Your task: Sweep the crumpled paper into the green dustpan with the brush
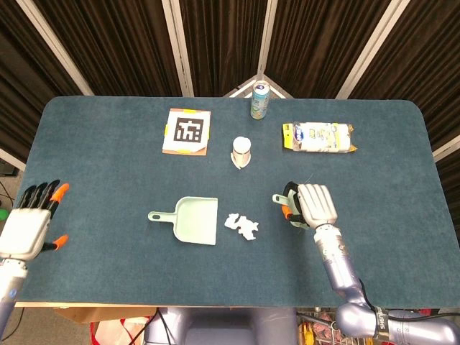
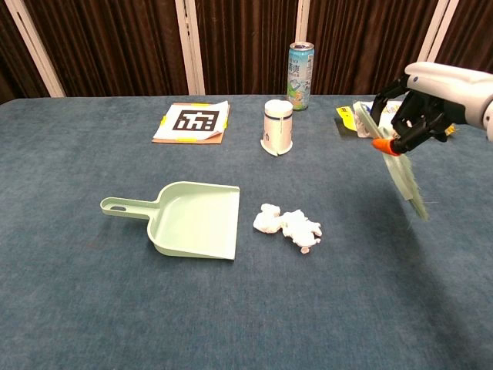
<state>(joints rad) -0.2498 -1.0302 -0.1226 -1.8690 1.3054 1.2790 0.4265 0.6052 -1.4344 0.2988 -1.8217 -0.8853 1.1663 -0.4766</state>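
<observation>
The green dustpan (image 1: 191, 220) (image 2: 189, 219) lies flat near the table's middle, handle pointing left. Just to its right sits the white crumpled paper (image 1: 242, 226) (image 2: 288, 226). My right hand (image 1: 314, 205) (image 2: 425, 105) grips the green brush (image 2: 400, 168) and holds it in the air, right of the paper, bristles hanging down. In the head view the brush handle and part of its green body show beside the hand. My left hand (image 1: 30, 224) is at the table's left edge, fingers spread, holding nothing.
At the back stand a drink can (image 1: 259, 99) (image 2: 301, 65), a small white cup (image 1: 241, 152) (image 2: 277, 126), a marker card (image 1: 187, 131) (image 2: 192, 122) and a packet of rolls (image 1: 319, 137).
</observation>
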